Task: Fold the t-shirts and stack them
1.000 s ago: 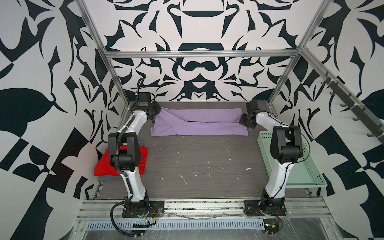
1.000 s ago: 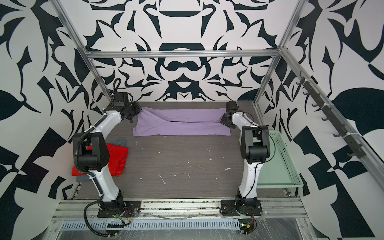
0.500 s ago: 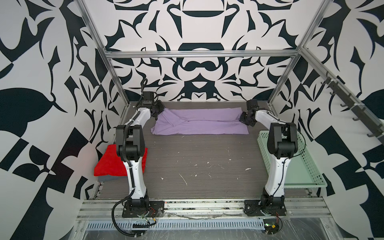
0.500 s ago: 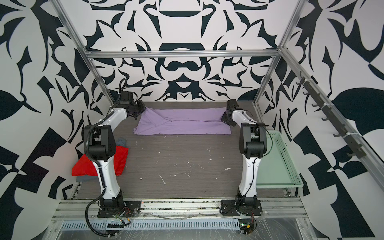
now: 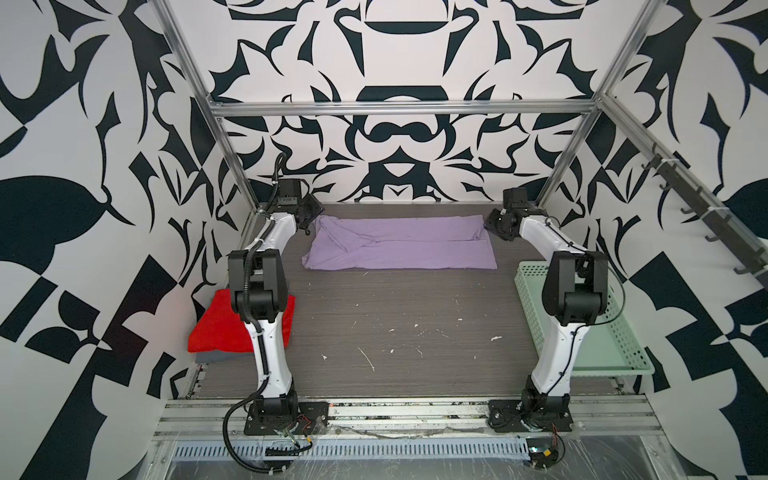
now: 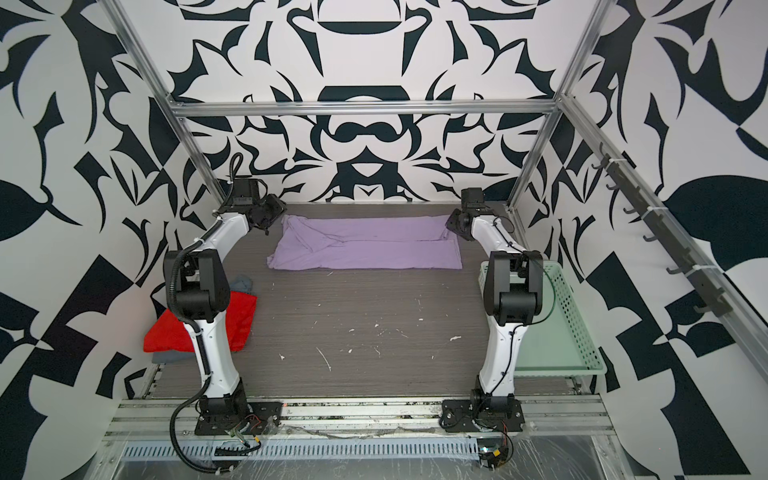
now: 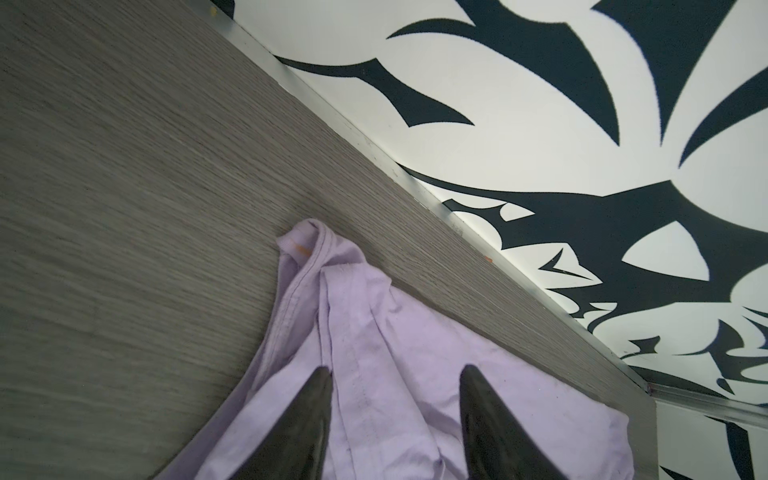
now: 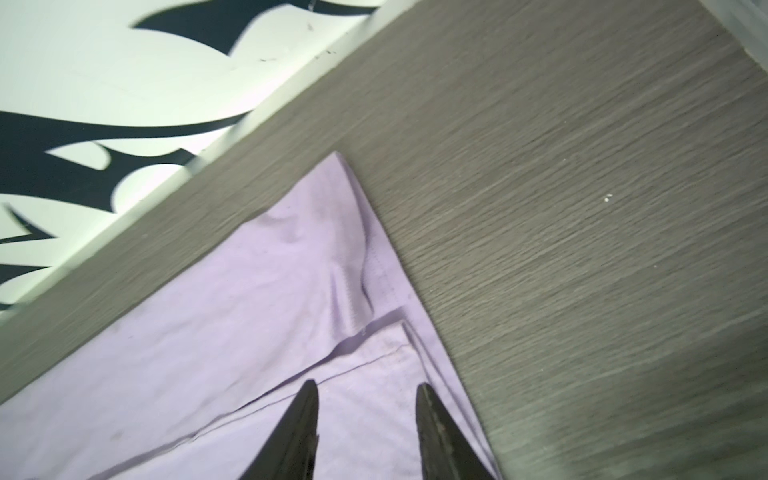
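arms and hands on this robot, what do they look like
The left arm and right arm have glossy white link shells, bulky black joint housings and black base plates. A ribbed black hose follows the left arm; a thin black cable follows the right. The left hand and right hand each carry two dark, tapering, pointed fingers.

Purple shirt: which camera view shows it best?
A top view. Both top views show the whole purple shirt, a long folded band lying on the table. The left wrist view shows only its bunched end by the left claw; the right wrist view shows only one flat corner by the right claw.
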You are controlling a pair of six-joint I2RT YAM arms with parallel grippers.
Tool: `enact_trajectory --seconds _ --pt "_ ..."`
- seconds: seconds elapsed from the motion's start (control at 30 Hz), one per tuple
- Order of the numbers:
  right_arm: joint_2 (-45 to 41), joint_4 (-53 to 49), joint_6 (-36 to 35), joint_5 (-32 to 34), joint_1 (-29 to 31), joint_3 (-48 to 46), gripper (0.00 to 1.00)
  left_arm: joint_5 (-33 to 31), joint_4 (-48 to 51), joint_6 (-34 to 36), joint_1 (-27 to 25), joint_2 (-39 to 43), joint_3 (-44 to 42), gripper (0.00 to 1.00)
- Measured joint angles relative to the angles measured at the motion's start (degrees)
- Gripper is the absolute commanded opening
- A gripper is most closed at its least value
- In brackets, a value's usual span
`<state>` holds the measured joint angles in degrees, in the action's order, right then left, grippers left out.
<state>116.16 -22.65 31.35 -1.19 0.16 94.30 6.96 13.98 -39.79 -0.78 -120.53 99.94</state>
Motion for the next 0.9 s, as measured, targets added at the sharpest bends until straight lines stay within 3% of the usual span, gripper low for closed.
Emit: enact_trajectory --seconds 0.37,0.6,0.9 --pt "2.03 4.37 0.48 -4.0 6.54 -1.6 0.43 4.37 -1.31 -1.97 -5.33 2.64 -11.65 0.54" --pt "3.04 4.96 1.66 -5.25 7.41 -5.27 0.42 1.66 0.26 -5.2 -9.31 6.36 -17.55 0.5" --pt "3.02 6.27 1.75 -5.2 7.06 -6.25 0.42 -0.37 0.35 -8.35 -9.9 6.43 -18.01 0.46"
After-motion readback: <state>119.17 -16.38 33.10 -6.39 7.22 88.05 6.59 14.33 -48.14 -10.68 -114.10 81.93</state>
